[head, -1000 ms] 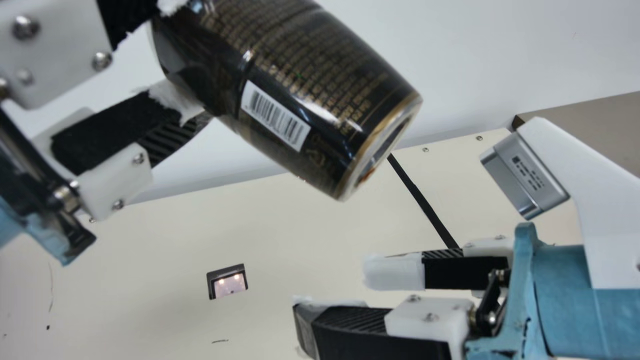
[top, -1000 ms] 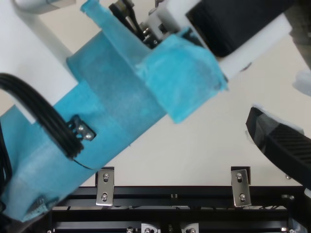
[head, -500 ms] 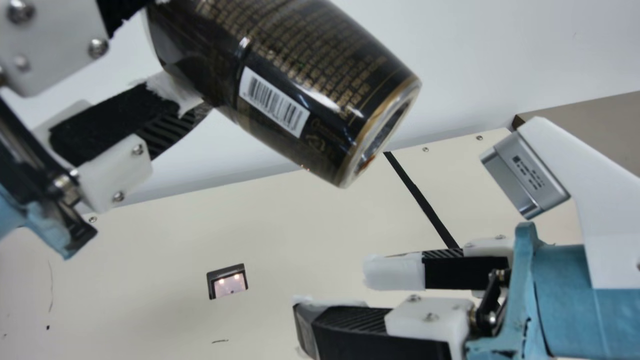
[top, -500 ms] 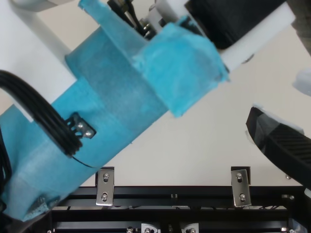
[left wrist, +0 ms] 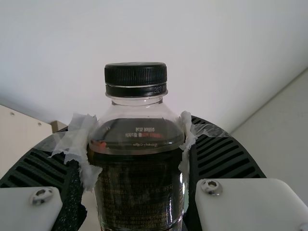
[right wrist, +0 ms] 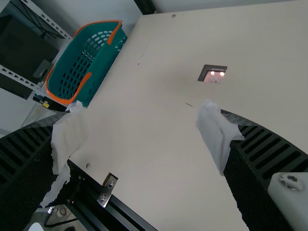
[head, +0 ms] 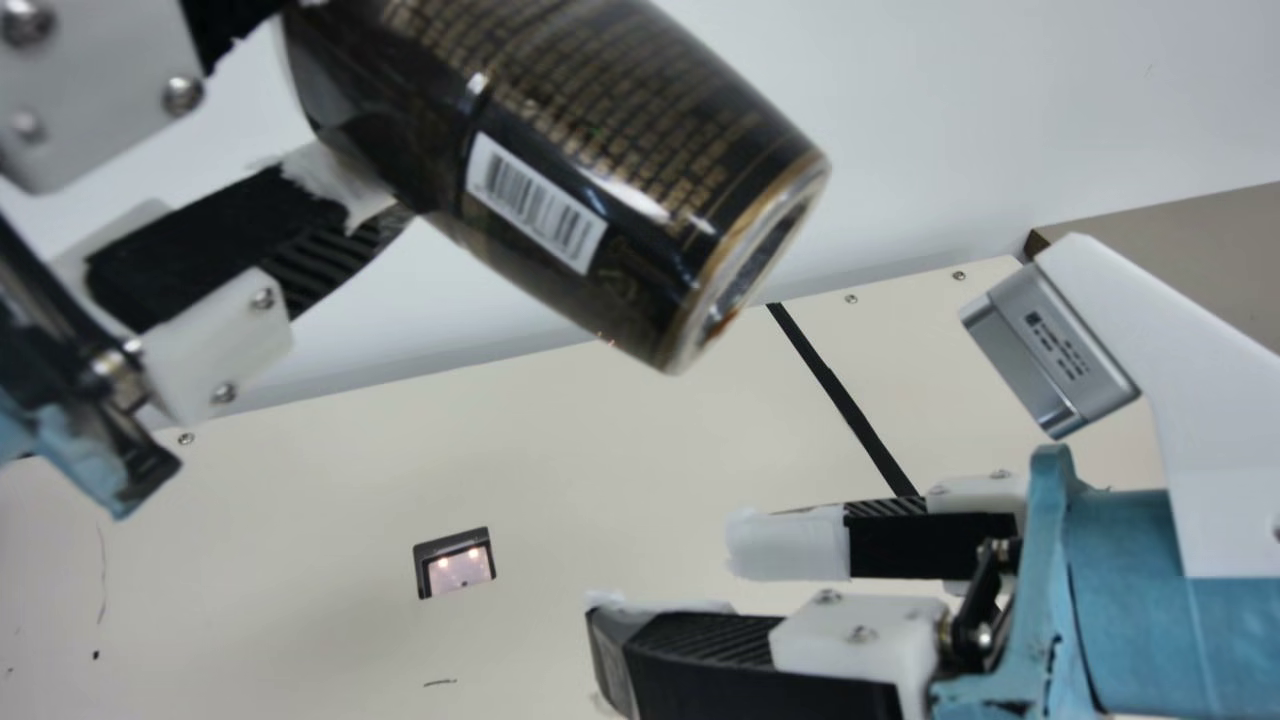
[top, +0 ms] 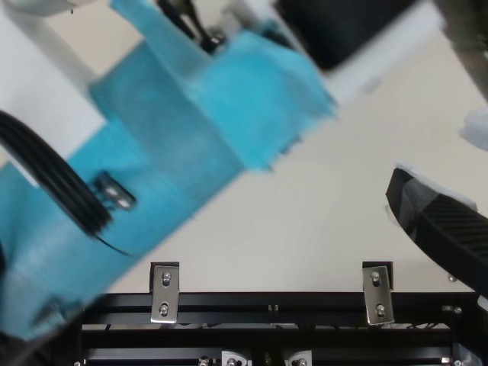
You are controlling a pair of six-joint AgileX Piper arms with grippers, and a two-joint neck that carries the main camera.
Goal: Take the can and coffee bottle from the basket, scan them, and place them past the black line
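1. Coffee bottle (head: 570,190): in left gripper (head: 350,110), main view; held up in the air, tilted, base end angled down to that view's right.
2. Barcode (head: 536,203) on bottle's side, turned to the neck camera.
3. Left gripper: closed on bottle, one finger each side, ragged white wrap at the tips touching it. Left wrist view has black cap (left wrist: 136,77) beyond the fingertips, dark liquid inside.
4. Right gripper (head: 665,585): wide gap, nothing between fingers; over cream table (head: 330,480), apart from bottle.
5. Scanner window (head: 458,570): dark frame, two lit spots, at the table surface; bottle well apart from it.
6. Black line (head: 845,400): runs across table, main view, from near the bottle's base toward right gripper's upper finger.
7. Basket (right wrist: 98,79): teal, orange rim and handles, by table edge, right wrist view.
8. Top view: blue-wrapped left arm (top: 168,145) slants across; metal brackets (top: 377,293) on near table edge.
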